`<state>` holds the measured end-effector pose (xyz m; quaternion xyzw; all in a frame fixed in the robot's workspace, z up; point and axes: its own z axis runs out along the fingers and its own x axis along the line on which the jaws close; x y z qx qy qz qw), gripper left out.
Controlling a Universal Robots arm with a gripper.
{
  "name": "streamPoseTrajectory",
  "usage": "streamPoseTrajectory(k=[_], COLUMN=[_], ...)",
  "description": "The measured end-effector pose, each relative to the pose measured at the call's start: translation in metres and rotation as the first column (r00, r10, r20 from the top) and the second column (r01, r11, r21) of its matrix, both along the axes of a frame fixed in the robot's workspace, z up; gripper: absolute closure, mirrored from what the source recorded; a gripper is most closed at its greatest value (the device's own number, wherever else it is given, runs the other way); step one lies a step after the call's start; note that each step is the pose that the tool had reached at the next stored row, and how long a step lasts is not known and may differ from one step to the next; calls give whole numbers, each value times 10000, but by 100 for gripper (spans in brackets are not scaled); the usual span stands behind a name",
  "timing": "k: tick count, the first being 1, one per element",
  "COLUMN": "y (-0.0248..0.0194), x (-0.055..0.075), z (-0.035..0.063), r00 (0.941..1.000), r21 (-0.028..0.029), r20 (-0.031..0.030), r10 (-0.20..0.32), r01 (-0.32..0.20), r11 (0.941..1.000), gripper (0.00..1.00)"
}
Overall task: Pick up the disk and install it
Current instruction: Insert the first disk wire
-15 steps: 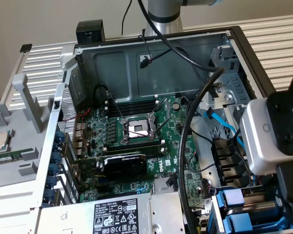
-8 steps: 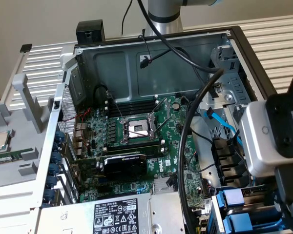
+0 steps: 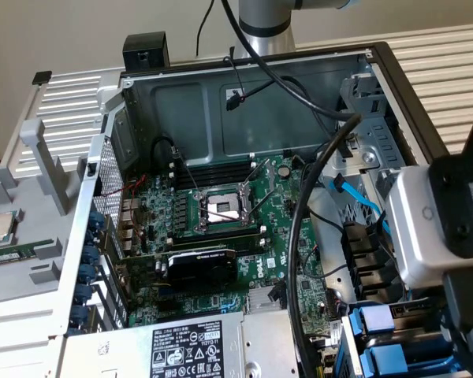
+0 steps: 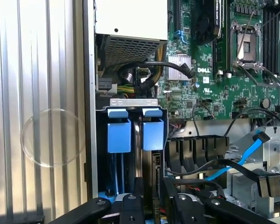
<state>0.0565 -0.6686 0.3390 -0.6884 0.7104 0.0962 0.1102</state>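
The disk (image 4: 153,134), clipped in blue plastic, stands in the black drive bay (image 4: 101,140) beside a second blue frame (image 4: 119,134), between a ribbed metal tabletop and the green motherboard (image 4: 214,88). Black cables (image 4: 149,74) loop just beyond, under the perforated power-supply box (image 4: 130,46). The gripper (image 4: 154,210) hangs over the disk's near end, jaws apart.

Open computer case (image 3: 284,102) holds a green motherboard (image 4: 214,93).
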Motion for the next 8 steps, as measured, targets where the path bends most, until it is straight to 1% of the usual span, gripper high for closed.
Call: streamPoseTrajectory(k=[4, 8], y=[1, 1], x=[15, 24], z=[1, -2], r00=[10000, 10000], r21=[39, 73], r20=[-23, -98], r10=[-4, -1], r01=[4, 2], r11=[10000, 10000], gripper=[70, 70])
